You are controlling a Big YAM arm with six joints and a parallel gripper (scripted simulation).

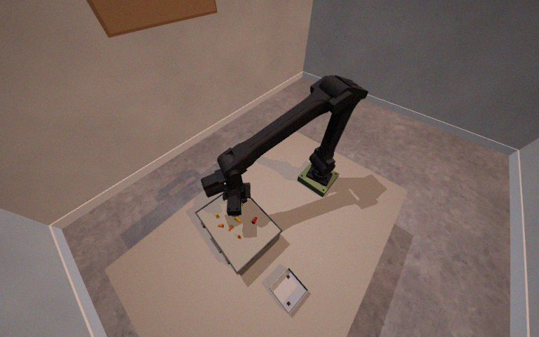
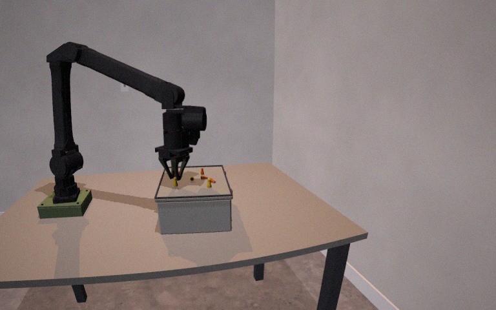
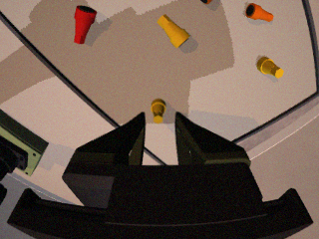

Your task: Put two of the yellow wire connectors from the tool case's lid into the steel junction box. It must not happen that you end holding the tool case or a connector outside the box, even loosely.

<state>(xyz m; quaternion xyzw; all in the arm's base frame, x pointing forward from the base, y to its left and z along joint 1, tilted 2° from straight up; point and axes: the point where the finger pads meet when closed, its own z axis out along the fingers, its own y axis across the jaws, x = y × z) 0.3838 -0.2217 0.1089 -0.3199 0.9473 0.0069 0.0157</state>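
Note:
The grey tool case [image 2: 194,210] [image 1: 238,234] stands mid-table with its flat lid on top. Three yellow wire connectors lie on the lid: one [image 3: 158,110] just ahead of my fingertips, a cone-shaped one [image 3: 173,31] further on, and one [image 3: 269,67] to the right. My gripper [image 3: 159,118] points straight down over the near yellow connector [image 2: 175,183], slightly above the lid. Its fingers are partly open and hold nothing. The steel junction box [image 1: 288,291] lies open on the table beyond the case, away from the arm; it looks empty.
A red connector [image 3: 83,23] and several orange ones [image 3: 258,12] also lie on the lid. The lid has a thin dark rim. The arm's green base [image 1: 318,178] sits at the table's far side.

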